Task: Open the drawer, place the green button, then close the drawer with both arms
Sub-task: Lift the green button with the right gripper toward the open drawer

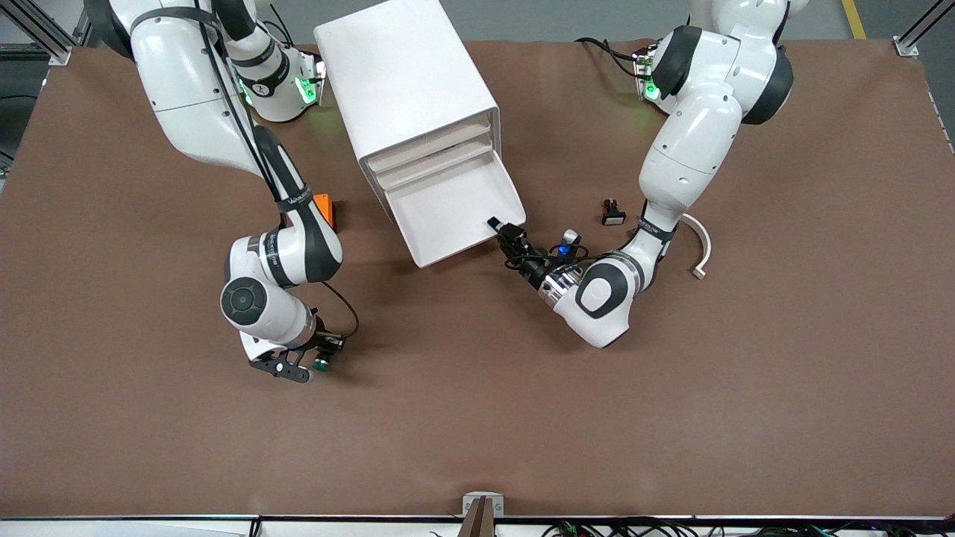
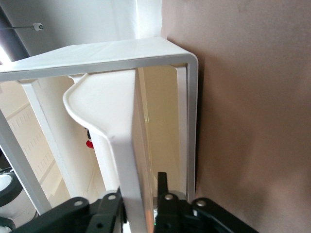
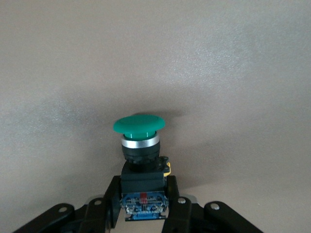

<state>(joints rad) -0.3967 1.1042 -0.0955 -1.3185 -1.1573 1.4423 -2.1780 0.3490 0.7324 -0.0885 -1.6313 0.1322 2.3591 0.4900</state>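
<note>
The white cabinet (image 1: 406, 82) stands at the middle of the table with the drawer (image 1: 448, 212) pulled out and nothing in it. My left gripper (image 1: 498, 230) is at the drawer's front corner. In the left wrist view its fingers (image 2: 162, 187) straddle the drawer's front wall (image 2: 127, 160) and are opening. My right gripper (image 1: 317, 363) is low over the table, nearer to the front camera than the cabinet. It is shut on the black body of the green-capped button (image 1: 321, 365). The right wrist view shows the button (image 3: 140, 133) clearly between the fingers (image 3: 171, 194).
An orange box (image 1: 326, 209) lies beside the cabinet, partly hidden by the right arm. A black button with a white cap (image 1: 612, 212) and a curved white piece (image 1: 700, 246) lie toward the left arm's end. A small blue and silver part (image 1: 568, 242) shows at the left wrist.
</note>
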